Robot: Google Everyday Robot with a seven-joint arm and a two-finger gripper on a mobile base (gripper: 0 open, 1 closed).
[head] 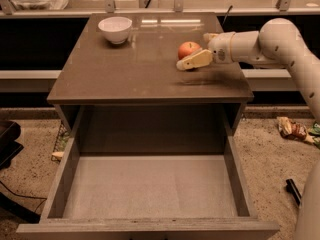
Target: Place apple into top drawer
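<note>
The apple, small and red-orange, sits on the right half of the cabinet top. My gripper reaches in from the right at cabinet-top height and is around the apple, with one cream part in front of it and one behind. The top drawer is pulled fully out below the cabinet top. Its flat grey bottom is bare and its front panel is nearest the camera.
A white bowl stands at the back left of the cabinet top. My arm comes in from the right. Litter lies on the floor at the right. A dark object sits on the floor at the left.
</note>
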